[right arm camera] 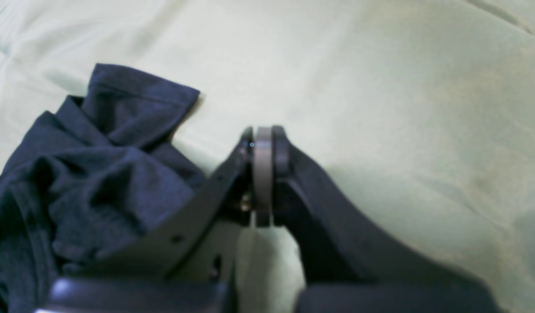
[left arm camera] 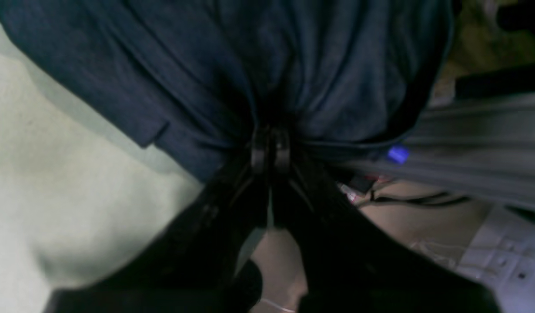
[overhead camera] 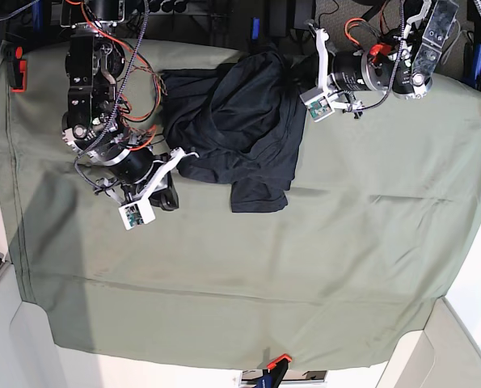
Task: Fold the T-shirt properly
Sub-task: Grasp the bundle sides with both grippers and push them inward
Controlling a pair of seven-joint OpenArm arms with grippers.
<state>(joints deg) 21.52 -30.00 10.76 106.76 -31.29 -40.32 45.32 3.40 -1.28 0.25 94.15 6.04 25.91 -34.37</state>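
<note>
No fold made yet, I judge | T-shirt [overhead camera: 240,129] bunched and lifted ahead of left gripper [left arm camera: 270,150], which pinches its fabric | right gripper [right arm camera: 263,174] pressed together, empty, shirt crumpled just beside | spreading and all folds remain

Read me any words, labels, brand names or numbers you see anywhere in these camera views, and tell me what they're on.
No readable text in any view.
T-shirt: plain, no print.
Table cloth: plain, no markings.
Small blue tag beside the shirt's edge in the left wrist view: too blurred to tell whether it carries writing.
</note>
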